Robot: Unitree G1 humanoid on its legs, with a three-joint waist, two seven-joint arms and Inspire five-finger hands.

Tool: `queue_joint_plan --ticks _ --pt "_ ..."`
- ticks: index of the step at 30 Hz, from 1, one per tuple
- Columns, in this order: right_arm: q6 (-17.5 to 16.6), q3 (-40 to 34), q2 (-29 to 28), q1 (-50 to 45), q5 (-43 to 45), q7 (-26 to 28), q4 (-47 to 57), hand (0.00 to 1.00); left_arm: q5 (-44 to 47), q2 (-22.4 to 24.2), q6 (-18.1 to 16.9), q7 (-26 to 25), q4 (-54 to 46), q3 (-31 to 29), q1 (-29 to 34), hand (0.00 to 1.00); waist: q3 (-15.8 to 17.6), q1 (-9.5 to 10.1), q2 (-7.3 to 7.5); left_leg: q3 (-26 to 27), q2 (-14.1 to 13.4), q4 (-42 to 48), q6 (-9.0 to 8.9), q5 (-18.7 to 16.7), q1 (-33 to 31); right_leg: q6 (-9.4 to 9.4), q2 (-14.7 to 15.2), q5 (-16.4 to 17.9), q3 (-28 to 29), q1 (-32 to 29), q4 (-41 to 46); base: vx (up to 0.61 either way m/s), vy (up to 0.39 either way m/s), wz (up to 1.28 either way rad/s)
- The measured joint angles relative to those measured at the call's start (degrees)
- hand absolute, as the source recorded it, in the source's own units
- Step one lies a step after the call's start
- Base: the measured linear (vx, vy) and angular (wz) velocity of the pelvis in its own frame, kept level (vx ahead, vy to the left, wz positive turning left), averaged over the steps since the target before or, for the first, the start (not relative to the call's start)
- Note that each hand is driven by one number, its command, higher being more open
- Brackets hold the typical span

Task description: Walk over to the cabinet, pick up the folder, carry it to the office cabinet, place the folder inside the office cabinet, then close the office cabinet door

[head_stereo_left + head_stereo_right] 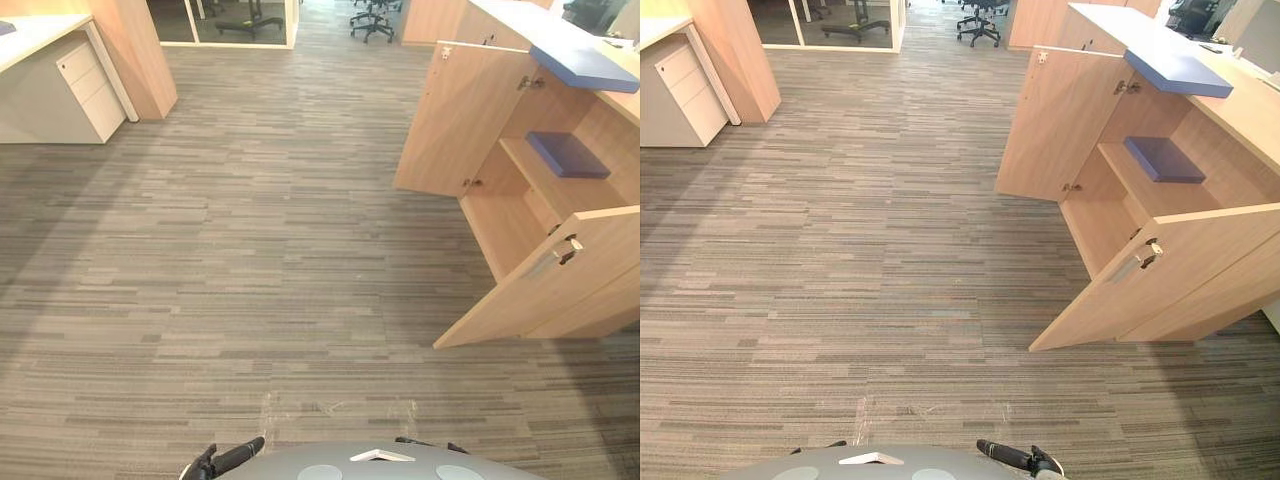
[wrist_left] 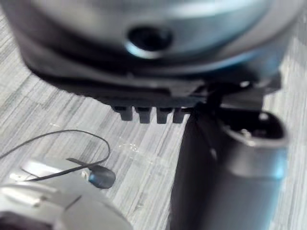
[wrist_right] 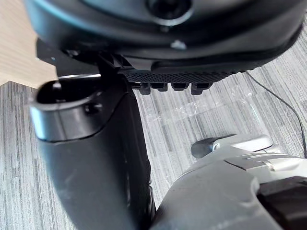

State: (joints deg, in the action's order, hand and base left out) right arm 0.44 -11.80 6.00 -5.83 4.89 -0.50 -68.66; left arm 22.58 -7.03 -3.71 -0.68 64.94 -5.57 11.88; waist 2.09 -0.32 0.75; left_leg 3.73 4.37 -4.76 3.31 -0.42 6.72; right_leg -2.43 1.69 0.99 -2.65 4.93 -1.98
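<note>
Left hand [image 1: 235, 457] and right hand [image 1: 1010, 455] hang low, fingers relaxed, both empty. Grey striped carpet floor [image 1: 250, 250] lies ahead. Light wooden office cabinet [image 1: 500, 225] stands right, both doors open. Dark blue flat folder [image 1: 568, 153] lies on the inner shelf. Likely door-closing step: approach, push the near wooden door [image 1: 540, 285].

Cabinet [image 1: 462, 115] right, folder [image 1: 568, 154] on its shelf [image 1: 528, 176]; drawer unit [image 1: 85, 85] far left.
</note>
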Motion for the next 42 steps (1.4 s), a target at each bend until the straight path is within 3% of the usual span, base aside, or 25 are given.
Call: queue_joint_plan --ticks 12,18,20,23,24,26,29,33,34,35,36,37,38,39,40,41,42 --pt "0.0 0.7 0.2 0.0 0.0 0.3 0.0 1.00 2.0 -0.1 0.0 2.1 0.9 0.1 -0.5 1.00 0.2 -0.04 0.11 -0.4 0.0 -0.1 -0.17 -0.1 -0.5 0.01 0.0 0.0 -0.5 0.1 -0.8 0.00 -0.007 0.01" --pt "-0.1 0.9 0.1 0.3 0.1 0.3 0.1 1.00 -2.5 0.0 -1.0 -0.3 -0.4 -0.4 -1.2 1.00 0.8 -0.18 0.32 -1.0 -0.1 1.3 -0.83 -0.7 -1.9 0.52 -0.1 0.3 -1.0 -0.4 0.0 -0.02 -0.021 0.05" --pt "-0.2 -0.4 -0.5 1.5 0.4 0.2 0.2 1.00 -2.8 0.4 -1.3 -1.4 -2.0 -2.6 -2.4 1.00 2.6 -0.49 1.11 -1.2 -0.4 8.2 -1.69 -4.1 -5.5 1.30 0.0 1.8 -1.6 -2.3 3.4 -0.02 -0.046 0.15" --pt "-0.1 -3.5 -0.9 2.2 1.2 0.1 1.7 1.00 -2.8 2.5 -1.3 -1.8 -5.3 -6.8 -2.7 1.00 6.1 0.47 0.05 0.6 -4.2 26.8 -2.65 -12.9 -11.8 3.14 -2.7 5.1 -0.2 -2.7 7.8 -0.07 -0.050 -0.17" --pt "-0.2 -4.0 -1.3 2.3 1.2 -0.3 2.7 1.00 -2.7 2.6 -1.2 -1.8 -6.1 -8.5 -2.7 1.00 6.5 0.53 -0.02 1.7 -5.8 36.1 -4.12 -13.8 -16.1 3.88 -3.4 5.5 0.4 -1.9 7.9 -0.04 -0.040 -0.22" --pt "0.1 -4.9 -1.3 2.3 1.3 -0.5 2.6 1.00 -2.7 2.7 -1.3 -1.8 -7.1 -8.8 -2.5 1.00 6.8 1.10 -0.02 1.7 -7.3 43.5 -4.19 -16.9 -21.3 4.53 -3.4 5.8 1.4 -1.0 8.1 0.04 -0.001 -0.25" --pt "0.2 -6.8 -1.3 2.1 1.3 -0.6 2.2 1.00 -2.5 2.9 -1.5 -1.8 -7.1 -8.6 -3.0 1.00 7.0 1.78 -0.16 -1.2 -7.9 39.0 -5.32 -15.9 -26.0 3.74 -1.8 7.4 2.6 -0.2 8.3 0.10 0.083 -0.22" --pt "0.2 -6.7 -0.6 2.3 1.3 -0.6 2.2 1.00 -2.4 4.2 -2.5 -3.0 -7.1 -9.8 -2.6 1.00 6.8 1.82 -1.00 -1.9 -9.2 23.4 -8.48 -6.3 -27.5 -0.97 3.6 12.2 6.3 1.1 9.8 0.31 0.307 -0.35" --pt "0.2 -6.8 -0.6 2.2 1.2 -0.6 1.9 1.00 -2.5 4.3 -2.6 -3.1 -6.9 -10.0 -2.1 1.00 6.1 1.89 -1.48 0.8 -8.4 24.9 -8.18 -2.5 -27.2 -1.37 5.7 13.8 7.7 2.4 9.4 0.42 0.422 -0.49" --pt "0.2 -6.8 -0.6 2.2 1.2 -0.6 1.6 1.00 -2.5 4.4 -2.6 -3.1 -6.9 -9.9 -1.6 1.00 5.6 1.95 -0.91 1.8 -7.6 26.0 -7.33 -2.3 -27.4 -1.32 7.0 14.3 8.1 2.7 9.1 0.48 0.410 -0.48" --pt "0.3 -7.4 -0.9 2.1 1.1 -0.4 1.0 1.00 -2.8 4.0 -2.8 -3.0 -6.9 -9.9 -1.0 1.00 4.4 1.87 0.05 3.9 -6.4 27.4 -5.29 -3.6 -27.8 -1.16 8.6 14.6 9.2 2.4 10.8 0.40 0.288 -0.38" --pt "0.2 -8.2 -1.4 2.1 1.1 0.1 1.1 1.00 -2.9 3.5 -2.8 -3.0 -6.4 -9.7 -1.3 1.00 3.7 1.53 0.64 5.1 -4.6 28.0 -2.72 -5.3 -27.5 -1.85 10.1 14.4 9.8 0.3 16.7 0.56 0.378 -0.34" --pt "0.3 -9.2 -1.7 2.1 1.1 0.3 1.0 1.00 -3.4 3.3 -2.7 -2.9 -6.4 -9.6 -1.4 1.00 3.5 1.41 1.11 6.4 -2.6 27.0 -0.86 -6.5 -25.0 -3.69 11.9 13.3 10.2 -2.0 23.7 0.44 0.298 -0.18" --pt "0.3 -9.6 -1.8 2.1 1.1 0.4 0.9 1.00 -4.0 3.1 -2.7 -3.0 -6.4 -9.3 -1.4 1.00 3.3 1.49 1.34 7.1 -1.6 26.0 -0.20 -6.9 -23.3 -4.73 12.6 12.6 10.9 -3.3 28.2 0.50 0.345 -0.12" --pt "0.3 -10.2 -1.8 1.6 1.1 0.6 0.9 1.00 -5.4 2.4 -2.7 -2.9 -6.4 -7.6 -1.3 1.00 3.1 1.42 1.58 7.7 0.4 23.5 0.88 -7.5 -19.4 -5.35 13.2 9.5 11.4 -6.3 39.8 0.40 0.255 -0.03" --pt "0.2 -10.4 -1.8 1.5 1.1 0.9 1.1 1.00 -5.4 2.1 -2.7 -2.9 -6.4 -6.2 -1.2 1.00 3.1 1.02 1.50 7.9 1.6 21.5 1.08 -7.6 -16.1 -4.67 13.3 6.3 10.7 -8.6 48.7 0.48 0.277 -0.01" --pt "0.0 -10.6 -1.8 1.6 1.1 1.2 1.8 1.00 -5.4 2.0 -2.7 -2.8 -6.4 -5.2 -1.3 1.00 3.1 0.60 1.18 7.7 2.8 18.8 1.51 -7.9 -11.6 -0.83 13.9 2.7 7.1 -11.2 59.4 0.39 0.210 0.00"
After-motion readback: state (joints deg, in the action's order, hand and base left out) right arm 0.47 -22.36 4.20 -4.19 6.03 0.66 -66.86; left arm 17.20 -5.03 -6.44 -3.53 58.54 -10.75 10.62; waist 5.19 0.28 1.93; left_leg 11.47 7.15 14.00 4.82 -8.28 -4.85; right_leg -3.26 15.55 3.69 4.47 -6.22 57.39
